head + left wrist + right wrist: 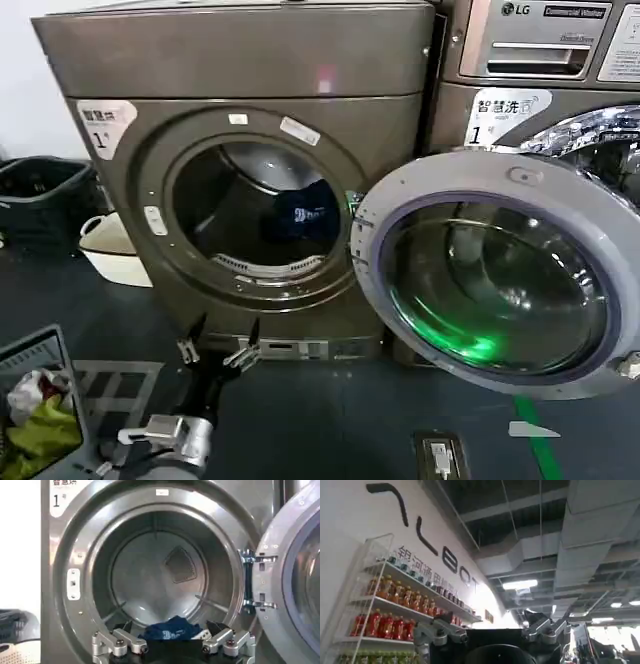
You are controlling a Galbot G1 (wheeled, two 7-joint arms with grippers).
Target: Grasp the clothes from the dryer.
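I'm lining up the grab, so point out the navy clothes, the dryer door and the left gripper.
clothes (pixel 305 212): head view, middle of the navy bundle.
dryer door (pixel 420 182): head view, upper grey rim.
left gripper (pixel 219 335): head view, midway between its open fingertips.

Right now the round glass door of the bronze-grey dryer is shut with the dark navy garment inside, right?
Not quite: the round glass door is swung open, as the head view shows. The dark navy garment does lie inside the bronze-grey dryer.

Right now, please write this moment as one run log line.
left tool: open, below dryer mouth | clothes: in drum, ungrasped | door: open | right tool: open, raised toward ceiling
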